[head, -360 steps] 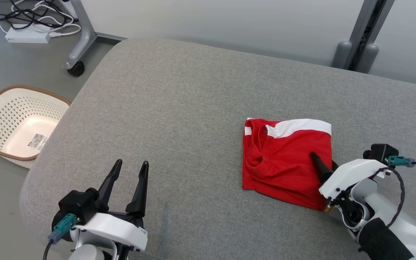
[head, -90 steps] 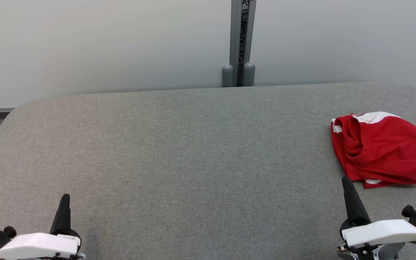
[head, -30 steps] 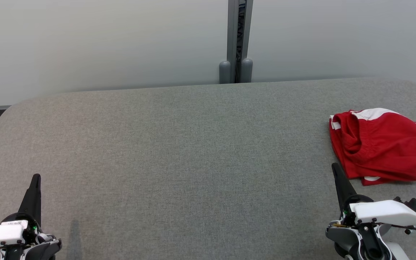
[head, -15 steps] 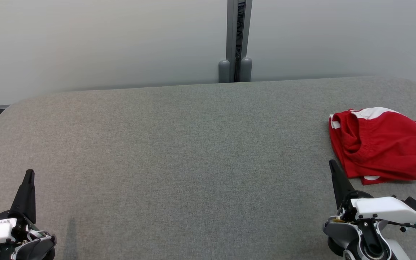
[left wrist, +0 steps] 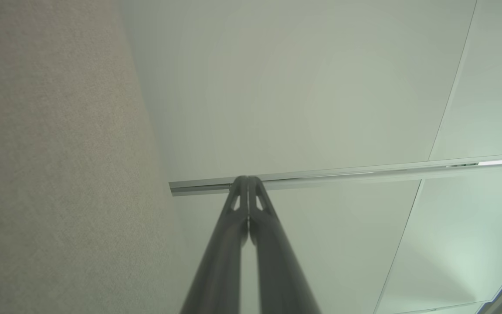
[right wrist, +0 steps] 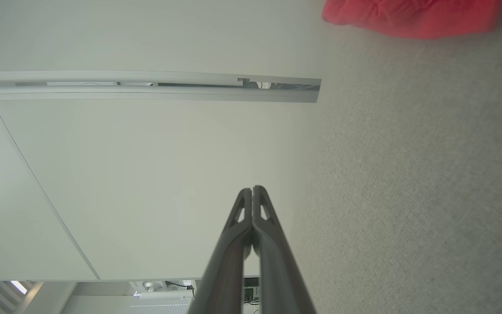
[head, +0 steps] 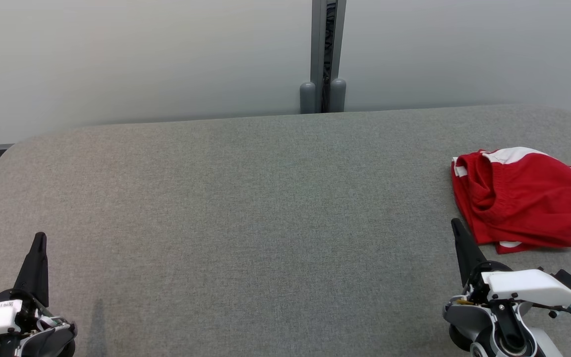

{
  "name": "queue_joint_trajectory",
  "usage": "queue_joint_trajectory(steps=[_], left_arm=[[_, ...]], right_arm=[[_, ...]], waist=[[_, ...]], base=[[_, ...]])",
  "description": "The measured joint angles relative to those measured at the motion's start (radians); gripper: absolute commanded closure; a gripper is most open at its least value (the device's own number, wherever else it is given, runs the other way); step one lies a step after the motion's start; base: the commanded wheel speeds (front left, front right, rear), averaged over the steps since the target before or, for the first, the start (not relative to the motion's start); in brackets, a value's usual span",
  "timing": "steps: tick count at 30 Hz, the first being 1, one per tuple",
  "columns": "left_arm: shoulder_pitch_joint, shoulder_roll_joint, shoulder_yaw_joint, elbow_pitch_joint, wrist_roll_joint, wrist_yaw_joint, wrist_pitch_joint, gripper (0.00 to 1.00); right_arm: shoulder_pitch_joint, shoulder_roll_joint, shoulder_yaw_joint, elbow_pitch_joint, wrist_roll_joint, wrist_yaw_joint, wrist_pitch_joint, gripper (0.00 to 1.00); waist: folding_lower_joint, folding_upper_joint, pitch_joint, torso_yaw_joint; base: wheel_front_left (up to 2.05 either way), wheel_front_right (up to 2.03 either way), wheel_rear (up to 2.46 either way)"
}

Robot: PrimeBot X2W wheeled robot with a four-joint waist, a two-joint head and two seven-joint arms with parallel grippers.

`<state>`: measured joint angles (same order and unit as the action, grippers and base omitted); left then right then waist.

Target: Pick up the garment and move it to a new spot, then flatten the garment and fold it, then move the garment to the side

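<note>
Red garment (head: 523, 198) lies bunched, seemingly half-folded, on the grey pad (head: 265, 198), right side. Fingers pressed together, holding nothing, on left gripper (head: 40, 238) and right gripper (head: 456, 225).

Garments: one, a red jersey (head: 523, 198) at the right edge of the padded worktop (head: 265, 208). Worktops: one. Grippers: two, the left gripper (head: 40, 237) at the near left corner, the right gripper (head: 456, 223) at the near right. Upright posts: one, the post (head: 324, 49) behind the far edge. Grey caps (head: 308, 97) at its foot: two.

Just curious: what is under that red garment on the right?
The red garment lies on the grey padded surface. A white patch peeks out at its near edge; anything else beneath is covered.
</note>
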<state>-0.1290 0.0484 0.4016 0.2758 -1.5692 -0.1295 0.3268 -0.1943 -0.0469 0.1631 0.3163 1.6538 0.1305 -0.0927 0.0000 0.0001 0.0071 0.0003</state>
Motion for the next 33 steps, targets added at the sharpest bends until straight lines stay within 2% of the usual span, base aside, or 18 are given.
queue_joint_trajectory(steps=[33], left_arm=[[0.0, 0.0, 0.0, 0.0, 0.0, 0.0, 0.0, 1.0]], right_arm=[[0.0, 0.0, 0.0, 0.0, 0.0, 0.0, 0.0, 1.0]], waist=[[0.0, 0.0, 0.0, 0.0]], base=[[0.0, 0.0, 0.0]])
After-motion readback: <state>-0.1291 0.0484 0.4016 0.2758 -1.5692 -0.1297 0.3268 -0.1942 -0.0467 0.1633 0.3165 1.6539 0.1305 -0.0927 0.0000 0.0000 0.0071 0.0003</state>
